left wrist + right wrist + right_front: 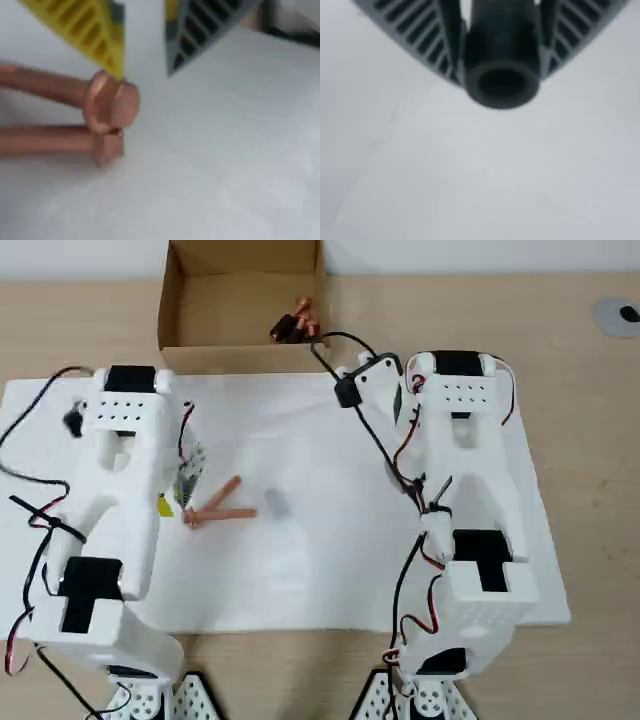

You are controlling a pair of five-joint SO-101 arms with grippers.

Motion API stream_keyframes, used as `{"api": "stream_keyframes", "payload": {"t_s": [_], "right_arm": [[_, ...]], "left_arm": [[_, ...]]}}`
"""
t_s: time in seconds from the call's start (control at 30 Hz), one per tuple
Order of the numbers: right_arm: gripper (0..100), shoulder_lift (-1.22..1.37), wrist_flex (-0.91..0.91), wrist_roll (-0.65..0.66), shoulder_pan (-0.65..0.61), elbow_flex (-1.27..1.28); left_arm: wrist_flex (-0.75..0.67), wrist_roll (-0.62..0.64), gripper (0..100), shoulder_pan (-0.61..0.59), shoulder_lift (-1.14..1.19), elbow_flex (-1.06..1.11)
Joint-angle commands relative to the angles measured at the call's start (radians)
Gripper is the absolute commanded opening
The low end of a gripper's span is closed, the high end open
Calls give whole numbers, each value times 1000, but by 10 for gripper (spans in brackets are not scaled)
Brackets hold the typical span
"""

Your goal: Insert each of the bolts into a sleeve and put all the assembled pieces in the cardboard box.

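2 copper bolts (222, 511) lie on the left half of the white sheet (320, 570), heads touching and shanks splayed in a V. The left gripper (144, 70) hangs just over those heads, its yellow and grey jaws parted and holding nothing. A faint grey smudge lies just beside the bolts, toward the sheet's middle, and a wide stretch of sheet separates it from the right arm. The right gripper (502, 87) hovers above the sheet, jaws clamped on a dark sleeve (502, 60) with its bore end facing out. The cardboard box (172, 310) stands on the tabletop (570, 350) at the sheet's far edge. Assembled pieces (293, 324) lie against the box wall nearest the sheet.
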Motion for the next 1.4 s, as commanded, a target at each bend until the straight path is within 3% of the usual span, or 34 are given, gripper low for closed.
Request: {"api": "stream_keyframes", "payload": {"t_s": [0.0, 0.23, 0.6, 0.73, 1.37], "right_arm": [[11, -68, 2, -5, 22, -42], [11, -68, 0, -5, 22, -42], [11, -65, -20, -6, 24, -41], [11, -65, -20, -6, 24, -41], [11, -64, -20, -5, 24, -42]], "left_arm": [[-5, 190, 57, 58, -7, -38], [-78, 358, 57, 173, -7, -49], [-239, 505, 57, 157, -5, 95], [-307, 514, 57, 147, -12, 166], [-285, 512, 57, 100, -15, 158]]}}
